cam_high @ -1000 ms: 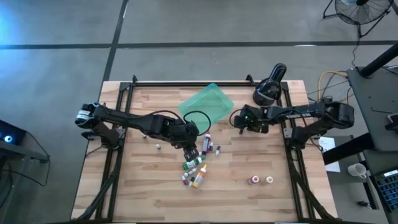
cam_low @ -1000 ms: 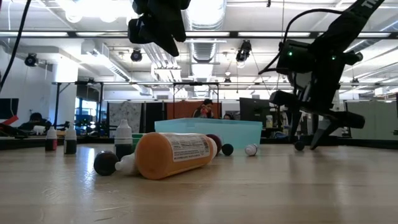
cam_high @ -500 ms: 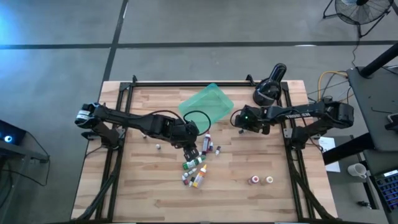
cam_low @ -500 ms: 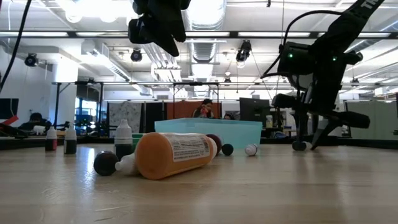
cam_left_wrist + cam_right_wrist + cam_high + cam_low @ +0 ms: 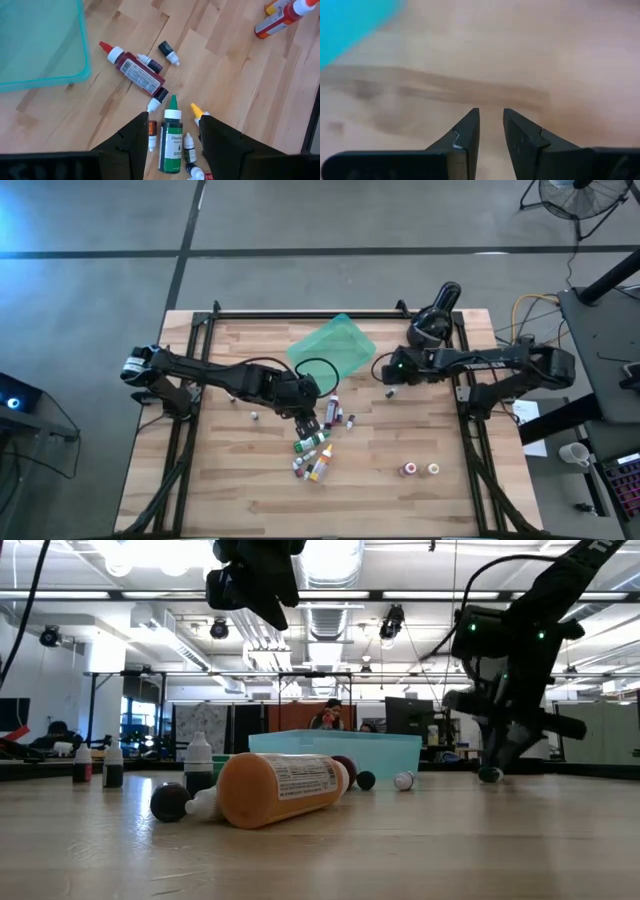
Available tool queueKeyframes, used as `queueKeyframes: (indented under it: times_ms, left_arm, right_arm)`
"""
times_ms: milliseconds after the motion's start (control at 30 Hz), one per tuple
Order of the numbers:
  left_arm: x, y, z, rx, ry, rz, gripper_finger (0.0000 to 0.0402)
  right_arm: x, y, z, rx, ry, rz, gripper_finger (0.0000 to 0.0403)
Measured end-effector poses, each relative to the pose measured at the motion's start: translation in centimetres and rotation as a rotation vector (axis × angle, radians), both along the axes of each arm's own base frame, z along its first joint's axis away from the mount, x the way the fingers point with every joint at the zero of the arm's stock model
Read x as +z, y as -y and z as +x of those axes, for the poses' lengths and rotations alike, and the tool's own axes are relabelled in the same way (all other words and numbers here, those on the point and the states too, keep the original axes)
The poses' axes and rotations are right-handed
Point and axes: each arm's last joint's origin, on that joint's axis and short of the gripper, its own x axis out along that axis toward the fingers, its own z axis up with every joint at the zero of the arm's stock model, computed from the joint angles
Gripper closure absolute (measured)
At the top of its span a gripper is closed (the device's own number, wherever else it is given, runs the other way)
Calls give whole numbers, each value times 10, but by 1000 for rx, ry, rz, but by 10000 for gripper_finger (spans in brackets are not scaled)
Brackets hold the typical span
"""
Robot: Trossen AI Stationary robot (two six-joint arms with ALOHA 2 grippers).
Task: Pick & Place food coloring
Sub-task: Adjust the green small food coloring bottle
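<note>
We see the right gripper (image 5: 388, 377) low at the table (image 5: 400, 440), its fingers (image 5: 465, 137) drawn nearly together with only a slim gap and nothing visible between them; a tiny bottle (image 5: 489, 774) sits right at its tips in the low view, though we cannot tell whether it is gripped. At its ten o'clock in the high view lies the teal tray (image 5: 332, 346). The left gripper (image 5: 308, 423) hovers partly open, holding nothing, over the food coloring (image 5: 318, 448), which is scattered mid-table at the tray's six o'clock. Two more bottles (image 5: 420, 469) stand at the cluster's four o'clock.
</note>
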Motion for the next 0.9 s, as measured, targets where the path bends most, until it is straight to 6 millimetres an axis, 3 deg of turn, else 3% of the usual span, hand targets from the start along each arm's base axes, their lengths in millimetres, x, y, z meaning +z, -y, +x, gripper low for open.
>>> queueKeyframes:
  times_ms: [100,267,467,600,900]
  left_arm:
    - [0,0,0,0,0,0,255]
    - [0,0,0,0,0,0,255]
    - [0,0,0,0,0,0,255]
    - [0,0,0,1,2,0,255]
    - [1,0,2,1,24,-2,255]
  right_arm:
    - [8,-3,-1,278,-21,-54,321]
    - [16,-12,0,591,-1,-76,321]
    - [23,-23,6,1061,-249,-198,321]
    - [26,-21,13,1250,-451,-250,321]
    - [11,-17,34,1615,-631,-140,297]
